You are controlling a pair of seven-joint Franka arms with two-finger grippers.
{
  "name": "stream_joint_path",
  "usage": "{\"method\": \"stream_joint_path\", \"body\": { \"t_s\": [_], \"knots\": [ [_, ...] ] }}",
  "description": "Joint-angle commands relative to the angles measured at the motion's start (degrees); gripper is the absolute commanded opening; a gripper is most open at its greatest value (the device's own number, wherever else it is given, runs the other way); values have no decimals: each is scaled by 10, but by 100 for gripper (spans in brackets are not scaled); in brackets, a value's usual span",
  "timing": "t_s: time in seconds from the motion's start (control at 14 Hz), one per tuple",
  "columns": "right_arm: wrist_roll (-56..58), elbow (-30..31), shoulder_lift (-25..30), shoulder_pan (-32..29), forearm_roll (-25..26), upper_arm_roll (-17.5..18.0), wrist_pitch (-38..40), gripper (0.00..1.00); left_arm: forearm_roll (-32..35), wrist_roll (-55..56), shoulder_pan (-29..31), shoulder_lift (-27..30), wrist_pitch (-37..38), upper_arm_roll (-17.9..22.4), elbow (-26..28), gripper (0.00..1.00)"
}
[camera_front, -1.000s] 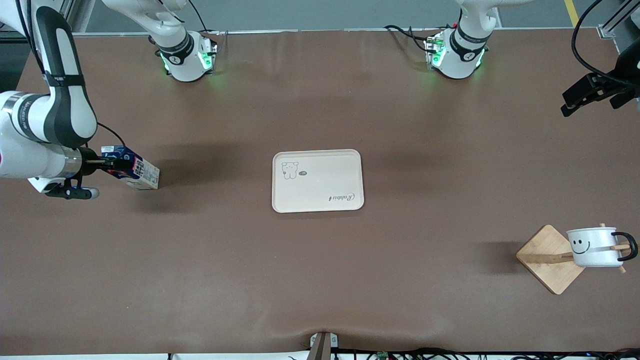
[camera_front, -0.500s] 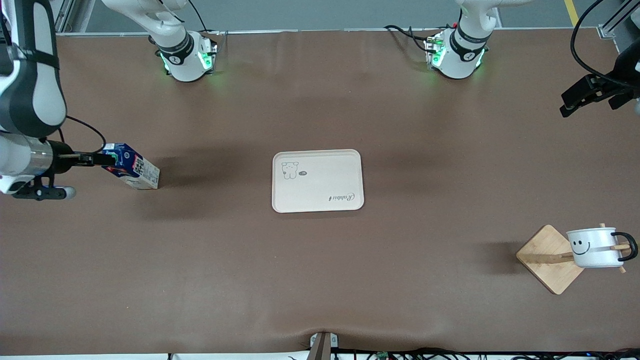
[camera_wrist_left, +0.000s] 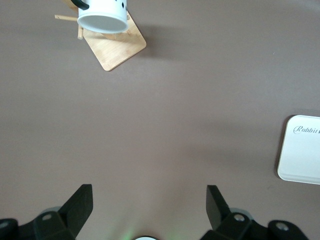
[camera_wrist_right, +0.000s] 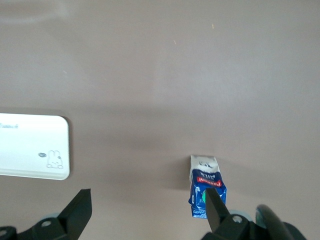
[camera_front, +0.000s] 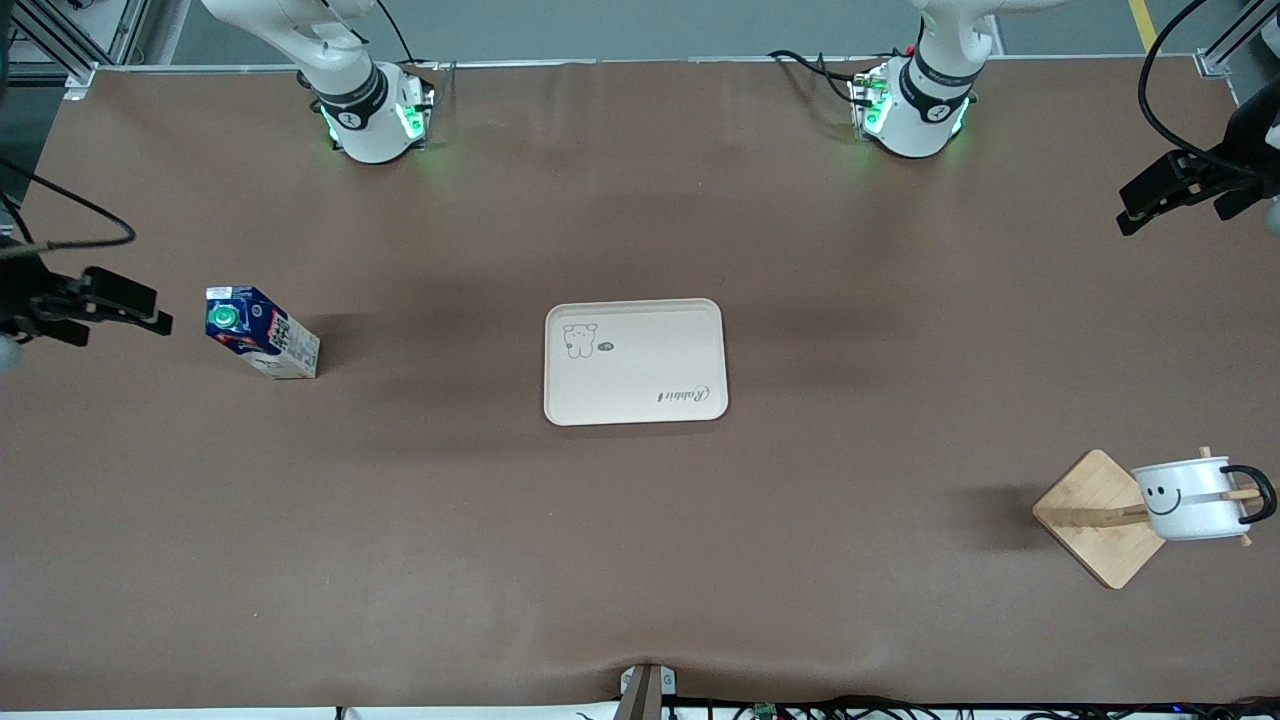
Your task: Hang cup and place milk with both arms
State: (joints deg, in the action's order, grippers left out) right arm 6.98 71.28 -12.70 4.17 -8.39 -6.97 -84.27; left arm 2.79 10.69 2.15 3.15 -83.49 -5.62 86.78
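The milk point(camera_front: 262, 345), a blue carton with a green cap, stands on the table toward the right arm's end; it also shows in the right wrist view point(camera_wrist_right: 205, 187). My right gripper point(camera_front: 140, 308) is open and empty, up in the air beside the milk and apart from it point(camera_wrist_right: 147, 202). The cup point(camera_front: 1190, 497), white with a smiley face, hangs by its black handle on a peg of the wooden rack point(camera_front: 1095, 515); it also shows in the left wrist view point(camera_wrist_left: 102, 12). My left gripper point(camera_front: 1140, 200) is open and empty, high over the table's end point(camera_wrist_left: 150, 195).
A cream tray point(camera_front: 635, 362) with a bear print lies in the middle of the table, between the milk and the rack. It shows in the right wrist view point(camera_wrist_right: 32, 147) and the left wrist view point(camera_wrist_left: 302, 150). The arms' green-lit bases point(camera_front: 375, 115) stand along the table's edge.
My right gripper has let go of the milk's top and drawn back toward the right arm's end of the table. The milk stays standing in place. The left arm has not moved.
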Motion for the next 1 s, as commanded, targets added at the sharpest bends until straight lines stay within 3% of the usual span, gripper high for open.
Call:
{"method": "stream_joint_path", "body": {
  "t_s": [0.0,0.21,0.57,0.71,0.93],
  "knots": [
    [4,-32,20,-7,-7,11,44,100,-2,6,0,2,-5,-1,2,100],
    [-39,-16,56,-19,20,7,112,100,-2,5,1,-1,-5,-1,2,100],
    [-58,185,205,-21,56,11,48,100,-2,5,0,-1,-5,-1,3,100],
    [-56,192,213,-21,58,10,44,100,-2,5,0,-1,-5,-1,3,100],
    [-50,140,191,-30,58,6,53,100,-2,5,0,0,-4,-1,3,100]
  ]
}}
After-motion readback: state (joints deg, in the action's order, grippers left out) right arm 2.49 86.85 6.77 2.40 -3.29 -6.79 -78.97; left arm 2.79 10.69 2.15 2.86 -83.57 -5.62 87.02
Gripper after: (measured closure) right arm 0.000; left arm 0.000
